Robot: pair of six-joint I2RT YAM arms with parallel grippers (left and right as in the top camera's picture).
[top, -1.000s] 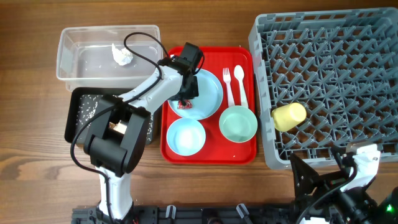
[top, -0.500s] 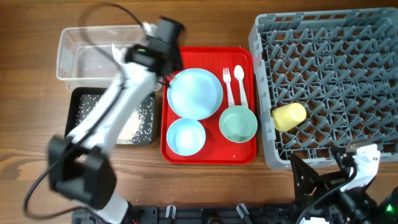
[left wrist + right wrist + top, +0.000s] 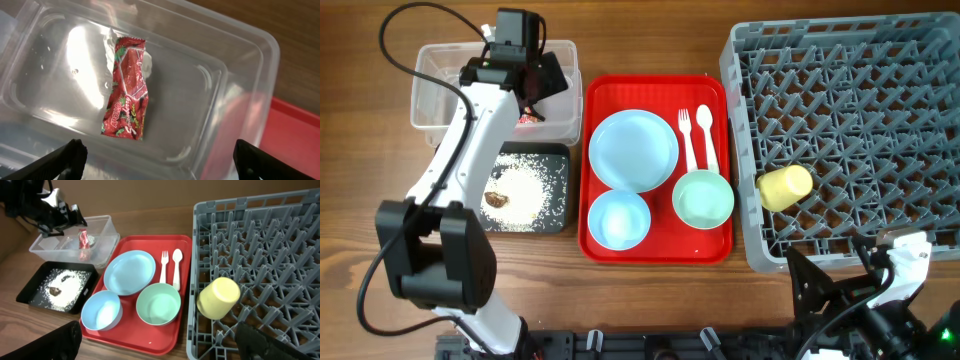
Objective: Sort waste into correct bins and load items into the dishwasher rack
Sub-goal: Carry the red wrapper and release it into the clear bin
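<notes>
Left wrist view: wrapper lying in clear tub

The red snack wrapper (image 3: 126, 90) lies flat on the floor of the clear plastic tub (image 3: 235, 95), long axis running near to far, slightly tilted. The left gripper (image 3: 157, 160) hangs above it, fingers spread wide and holding nothing. The right gripper (image 3: 160, 340) is far away at the right end of the table, fingers likewise apart. The tub stands on a brown wooden table (image 3: 650, 30), just left of the red serving tray (image 3: 655, 250).

red wrapper (image 3: 127, 89), white print unreadable
</notes>
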